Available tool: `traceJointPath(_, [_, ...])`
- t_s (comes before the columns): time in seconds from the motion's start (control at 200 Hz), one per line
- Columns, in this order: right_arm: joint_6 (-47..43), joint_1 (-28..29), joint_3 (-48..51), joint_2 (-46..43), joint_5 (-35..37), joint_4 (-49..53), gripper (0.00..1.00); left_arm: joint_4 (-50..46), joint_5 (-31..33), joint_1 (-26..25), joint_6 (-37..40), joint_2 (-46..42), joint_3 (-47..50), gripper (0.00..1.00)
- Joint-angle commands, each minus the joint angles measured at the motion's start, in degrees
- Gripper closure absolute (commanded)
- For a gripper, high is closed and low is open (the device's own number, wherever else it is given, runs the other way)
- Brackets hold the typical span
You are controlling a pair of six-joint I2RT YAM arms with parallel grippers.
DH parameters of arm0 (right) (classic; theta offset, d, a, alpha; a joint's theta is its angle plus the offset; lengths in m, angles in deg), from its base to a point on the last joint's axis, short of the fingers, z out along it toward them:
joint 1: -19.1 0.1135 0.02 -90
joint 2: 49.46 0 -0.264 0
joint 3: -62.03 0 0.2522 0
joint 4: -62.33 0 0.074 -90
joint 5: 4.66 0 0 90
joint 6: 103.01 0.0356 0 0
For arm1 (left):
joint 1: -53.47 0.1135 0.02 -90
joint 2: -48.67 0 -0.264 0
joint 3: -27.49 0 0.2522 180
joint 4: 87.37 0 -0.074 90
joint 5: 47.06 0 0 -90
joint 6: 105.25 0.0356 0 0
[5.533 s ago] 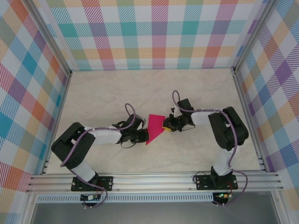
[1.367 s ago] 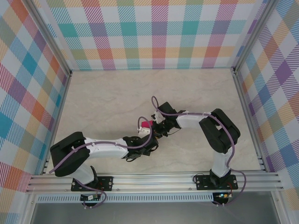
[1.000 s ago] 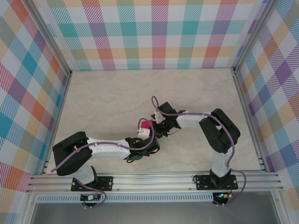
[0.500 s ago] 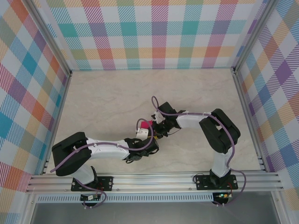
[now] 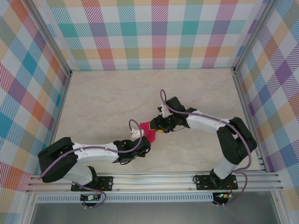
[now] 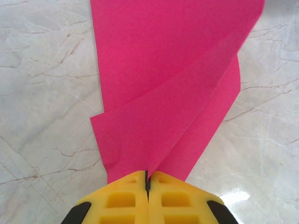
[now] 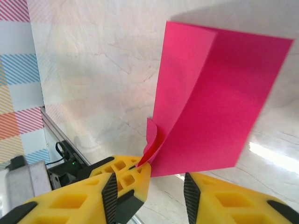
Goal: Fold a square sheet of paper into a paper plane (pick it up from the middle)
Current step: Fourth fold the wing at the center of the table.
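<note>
At table (image 5: 103, 102) centre, L arm (image 5: 93, 151) stretched low, L tool (image 6: 147, 179) clamped on pink paper (image 6: 173, 70) (folded), R tool (image 7: 164, 181) parted.

The paper (image 6: 163, 93) is thin, matt magenta stock, smooth with a faint grain and sharp creases. The table (image 6: 42, 70) has a pale marble-look top, smooth and glossy enough to throw back a bright glare spot. The left fingers (image 6: 124, 203) and right fingers (image 7: 88, 198) are yellow moulded plastic, satin, with recessed pockets. The arms (image 5: 93, 151) wear white and black plastic shells. The rails (image 5: 154, 179) are dull silver metal. The walls (image 5: 159, 32) carry a matt printed check.
</note>
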Motion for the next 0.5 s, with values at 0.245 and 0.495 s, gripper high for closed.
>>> traceJointPath(0.245, [0.00, -0.65, 3.86, -3.97, 3.61, -1.47, 0.54, 10.55, -12.57, 5.63, 1.91, -4.64, 6.42, 0.98])
traceJointPath(0.495, [0.24, -0.65, 5.21, -4.48, 3.70, -3.09, 0.54, 14.06, -17.63, 8.68, 1.56, -6.10, 8.74, 0.98])
